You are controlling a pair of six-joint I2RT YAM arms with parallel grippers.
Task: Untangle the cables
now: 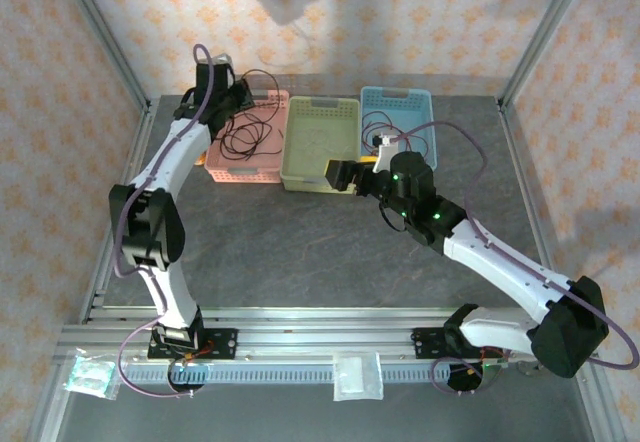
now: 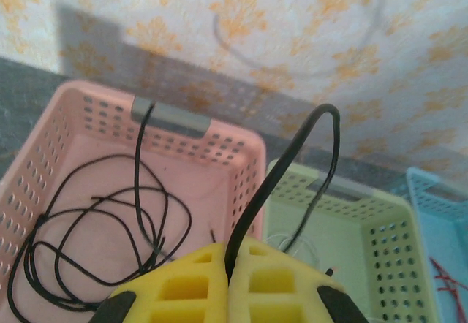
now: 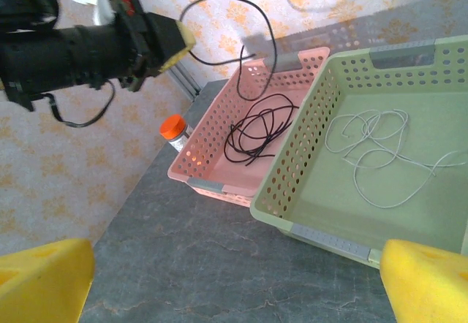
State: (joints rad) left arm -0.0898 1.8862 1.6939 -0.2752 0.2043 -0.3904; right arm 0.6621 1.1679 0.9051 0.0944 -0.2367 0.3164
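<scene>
My left gripper (image 2: pixel 230 256) is shut on a black cable (image 2: pixel 272 178) above the pink basket (image 2: pixel 245 151). That cable arcs up from the yellow pads and drops toward the pink basket. More black cable (image 1: pixel 245 138) lies coiled in the pink basket (image 1: pixel 228 167). A white cable (image 3: pixel 373 147) lies loose in the green basket (image 3: pixel 314 147). A red cable (image 2: pixel 447 279) shows in the blue basket (image 2: pixel 428 191). My right gripper (image 3: pixel 238 286) hangs wide open and holds nothing, over the table just before the green basket; it is also seen at my right gripper (image 1: pixel 337 175).
The three baskets stand side by side at the back: pink, green (image 1: pixel 322 177), blue (image 1: pixel 425 112). An orange-capped bottle (image 3: pixel 174 128) stands left of the pink basket. Metal frame posts (image 1: pixel 105 37) flank the table. Two small bags (image 1: pixel 357 375) lie on the front rail.
</scene>
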